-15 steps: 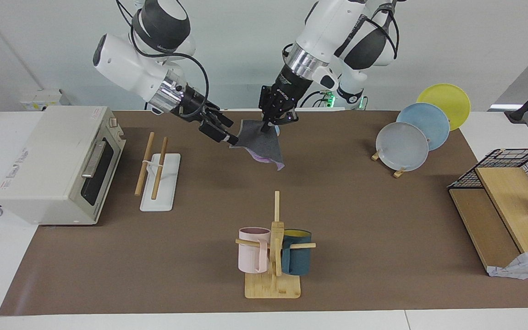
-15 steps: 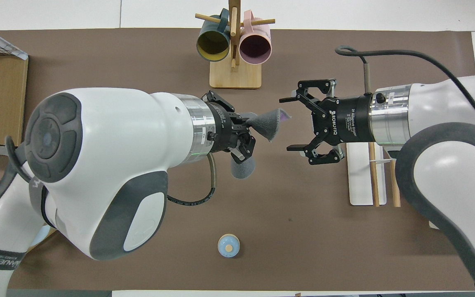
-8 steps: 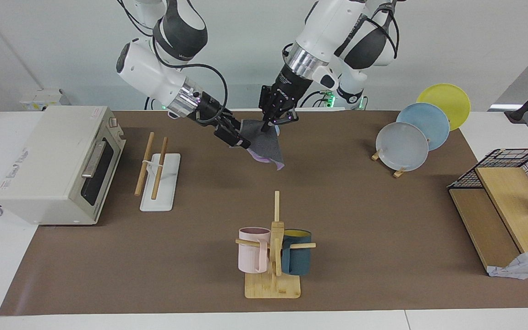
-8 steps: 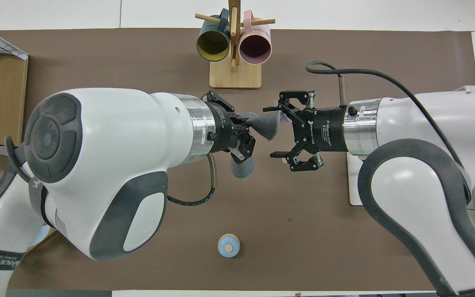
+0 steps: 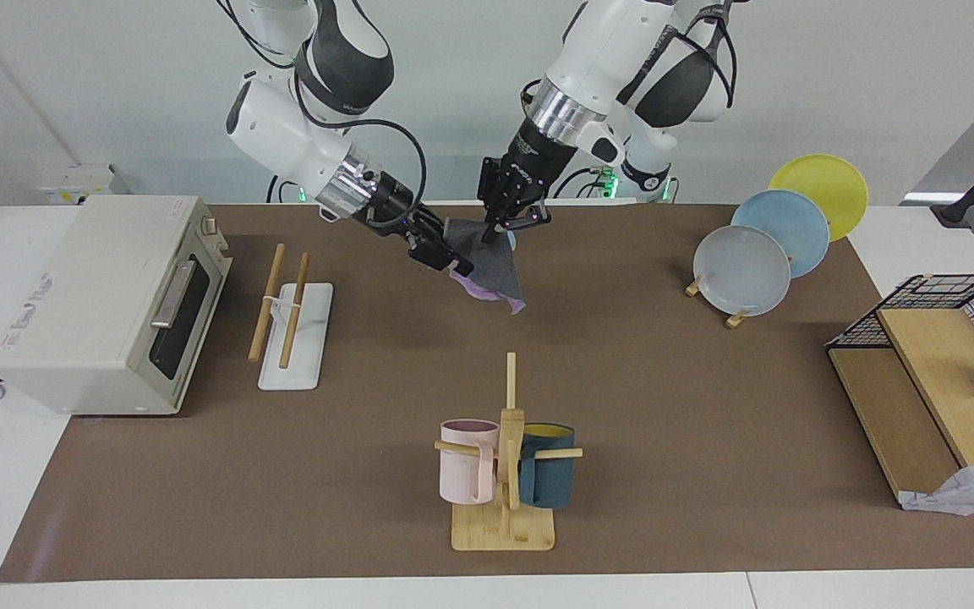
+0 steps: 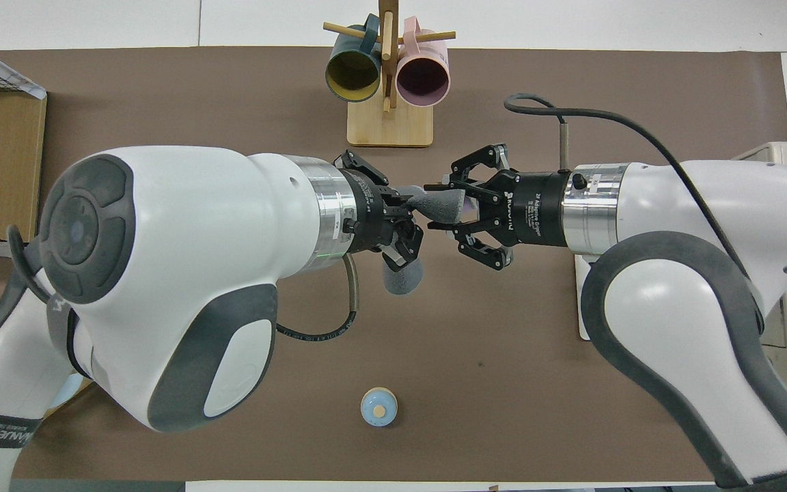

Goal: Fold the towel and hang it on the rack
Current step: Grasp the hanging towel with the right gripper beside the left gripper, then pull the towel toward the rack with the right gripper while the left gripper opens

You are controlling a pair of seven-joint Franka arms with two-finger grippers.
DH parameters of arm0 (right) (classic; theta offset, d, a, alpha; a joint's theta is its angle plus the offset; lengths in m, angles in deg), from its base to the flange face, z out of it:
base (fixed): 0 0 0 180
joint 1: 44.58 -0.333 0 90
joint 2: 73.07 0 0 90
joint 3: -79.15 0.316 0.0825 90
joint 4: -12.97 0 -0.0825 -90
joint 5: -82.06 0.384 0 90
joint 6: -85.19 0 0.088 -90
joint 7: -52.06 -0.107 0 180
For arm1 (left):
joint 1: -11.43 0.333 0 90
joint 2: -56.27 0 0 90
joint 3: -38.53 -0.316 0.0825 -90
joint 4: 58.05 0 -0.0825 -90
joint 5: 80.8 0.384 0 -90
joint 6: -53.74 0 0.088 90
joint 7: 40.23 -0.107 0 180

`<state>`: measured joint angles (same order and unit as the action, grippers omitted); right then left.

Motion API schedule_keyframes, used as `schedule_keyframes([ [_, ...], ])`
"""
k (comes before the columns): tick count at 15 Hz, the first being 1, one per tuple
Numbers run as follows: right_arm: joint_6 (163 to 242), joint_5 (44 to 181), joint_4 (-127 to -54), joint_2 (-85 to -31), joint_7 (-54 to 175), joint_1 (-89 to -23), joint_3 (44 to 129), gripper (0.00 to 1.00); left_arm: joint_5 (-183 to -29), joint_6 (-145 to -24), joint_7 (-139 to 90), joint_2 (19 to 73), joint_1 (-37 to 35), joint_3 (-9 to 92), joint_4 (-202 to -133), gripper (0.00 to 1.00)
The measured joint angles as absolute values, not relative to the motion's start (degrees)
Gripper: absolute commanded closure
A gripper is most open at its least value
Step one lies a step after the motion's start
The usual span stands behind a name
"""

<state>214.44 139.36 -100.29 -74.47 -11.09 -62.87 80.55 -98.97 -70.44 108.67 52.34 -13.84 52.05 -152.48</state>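
The towel (image 5: 497, 264) hangs in the air over the mat between the two arms, dark grey with a purple edge at its lower end. My left gripper (image 5: 492, 234) is shut on its top corner and holds it up. My right gripper (image 5: 451, 259) comes in slanting downward from the rack's end of the table and sits around the towel's free side edge. From above, the towel (image 6: 444, 205) shows as a bunched grey fold between the left gripper (image 6: 412, 203) and the right gripper (image 6: 436, 206). The rack (image 5: 293, 334), two wooden dowels on a white base, stands bare beside the oven.
A cream toaster oven (image 5: 106, 304) stands at the right arm's end. A mug tree (image 5: 504, 474) with two mugs is farther from the robots at mid table. A plate stand (image 5: 745, 271) and a wire basket on wooden boards (image 5: 935, 355) are at the left arm's end. A small blue knob (image 6: 379, 407) lies near the robots.
My right gripper has moved in from the rack's end to the towel's side edge and its jaws have narrowed around it. The left gripper and the towel have stayed put.
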Motion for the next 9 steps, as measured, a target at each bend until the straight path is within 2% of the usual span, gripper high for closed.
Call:
schedule_keyframes([
  [4, 216.9, 139.6, -100.2, -74.3, -8.8, -62.7, 80.2, 1.0, -99.0, -70.4, 108.8, 52.3, -13.8, 52.1, -152.5, 1.0],
  [5, 217.0, 139.6, -100.1, -74.2, -7.7, -62.4, 80.2, 1.0, -99.0, -70.4, 109.0, 52.3, -13.9, 52.1, -152.5, 0.95],
  [6, 216.9, 139.7, -99.8, -74.2, -6.5, -61.9, 80.2, 1.0, -98.7, -70.4, 109.0, 52.3, -13.9, 52.1, -152.5, 0.01],
  [9, 214.6, 139.9, -98.8, -74.0, -3.2, -59.4, 80.2, 1.0, -95.2, -70.6, 109.3, 52.4, -15.2, 52.1, -152.7, 0.0],
])
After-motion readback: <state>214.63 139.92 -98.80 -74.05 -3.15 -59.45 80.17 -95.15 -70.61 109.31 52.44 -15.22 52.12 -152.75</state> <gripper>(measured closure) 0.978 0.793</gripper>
